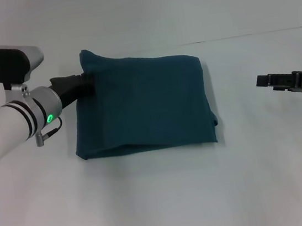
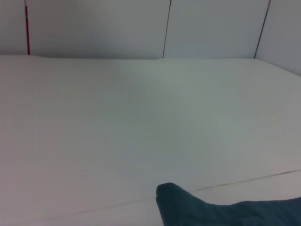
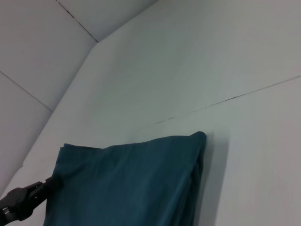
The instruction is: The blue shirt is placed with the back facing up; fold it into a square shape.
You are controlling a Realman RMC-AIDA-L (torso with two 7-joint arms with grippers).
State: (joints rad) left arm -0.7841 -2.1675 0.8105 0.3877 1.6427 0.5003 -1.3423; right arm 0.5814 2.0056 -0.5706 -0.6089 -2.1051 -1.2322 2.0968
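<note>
now: blue shirt lies folded, left gripper at its edge

already the blue shirt [image 1: 144,105] lies flat on the white table [image 1: 162,200] as a compact, nearly square bundle, plain side up, with no lettering showing. its layered edges show along the near side and at the side toward the right arm, where a small flap of cloth pokes out by the near corner.

the left gripper [image 1: 83,84] sits at the shirt's far corner on the left arm's side, its black tip touching the cloth there. whether its fingers pinch the fabric or merely rest against it i cannot tell, since the tip meets the dark cloth and hides the gap. a green light glows on the arm's wrist, just beside the shirt's edge. in the left wrist view only a rounded corner of the blue shirt [image 2: 188,207] shows against the table.

the right gripper [image 1: 289,81] hovers well apart from the shirt, off its opposite side, above the bare table; its fingers' state cannot be told either. from the right wrist view the blue shirt [image 3: 127,188] spreads out smooth, with the left gripper [image 3: 47,186] at its far corner.
</note>
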